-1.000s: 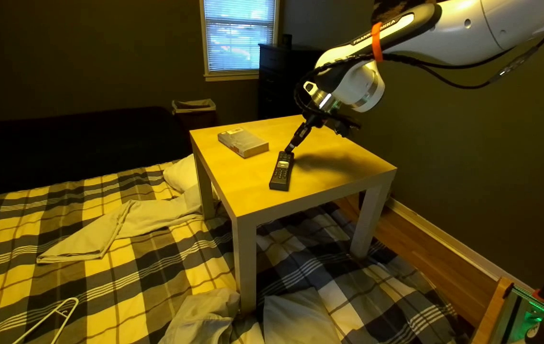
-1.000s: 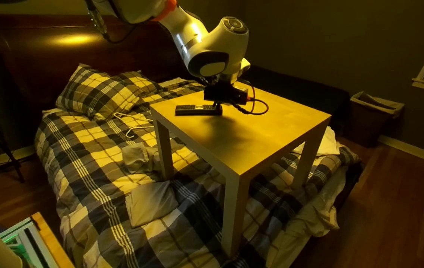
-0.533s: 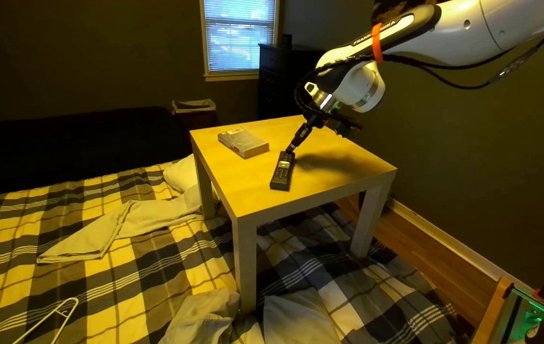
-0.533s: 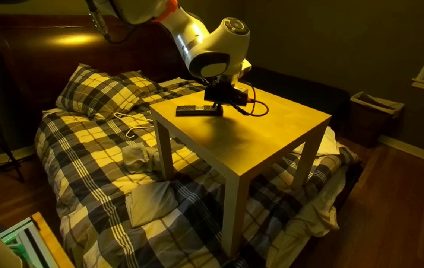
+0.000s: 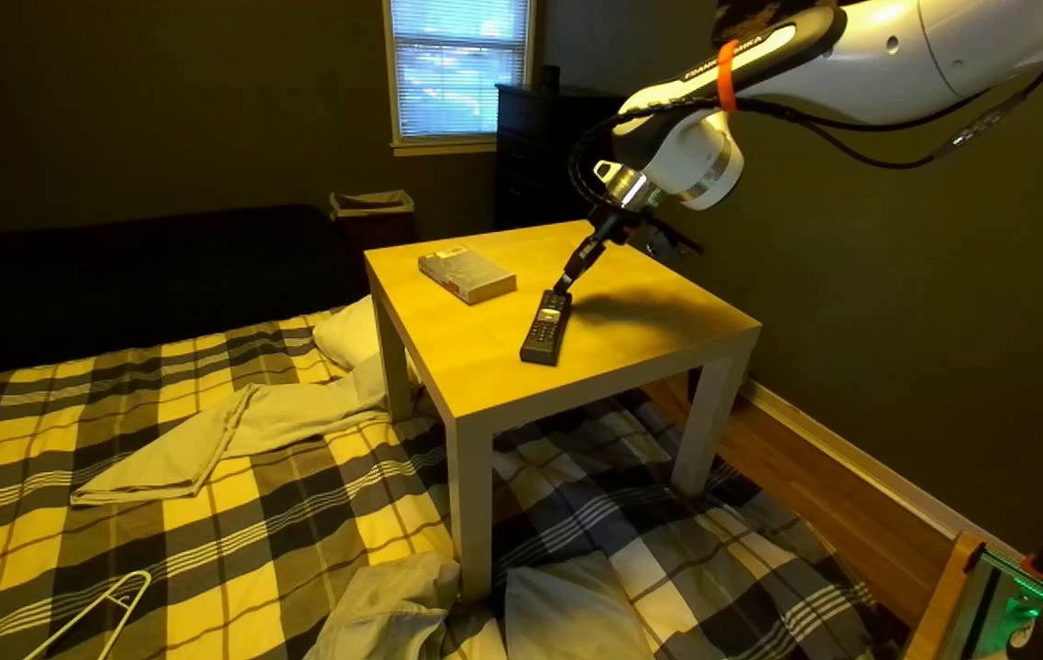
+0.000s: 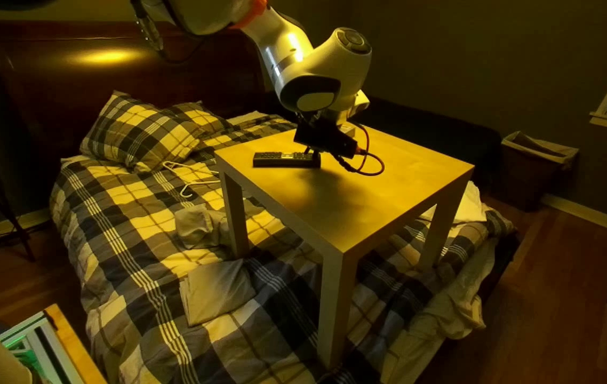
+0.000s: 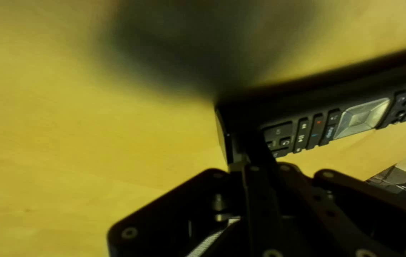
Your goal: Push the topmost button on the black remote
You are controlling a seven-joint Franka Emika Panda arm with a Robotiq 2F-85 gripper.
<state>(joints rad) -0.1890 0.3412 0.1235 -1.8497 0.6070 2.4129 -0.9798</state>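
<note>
The slim black remote (image 5: 545, 330) lies face up on the yellow table (image 5: 476, 362). It also shows in an exterior view (image 6: 285, 160) and in the wrist view (image 7: 288, 101), with its silver pad and key rows. My gripper (image 5: 563, 285) points down and slants onto the remote's top end, farthest from the number keys. It shows there in an exterior view too (image 6: 311, 151). In the wrist view my fingers (image 7: 253, 146) are together with nothing between them. Their tips appear to touch the remote's top face and hide the topmost button.
A pale flat box (image 5: 468, 273) lies on the table beyond the remote. The table stands on a bed with a plaid cover (image 5: 228, 513). A cable (image 6: 373, 169) loops from the wrist close over the tabletop. A white hanger (image 5: 109, 600) lies on the bed.
The fingertips have moved slightly to the right in both exterior views, and the wrist has tilted a little. The remote has slid and turned slightly with them, its top end shifting most.
</note>
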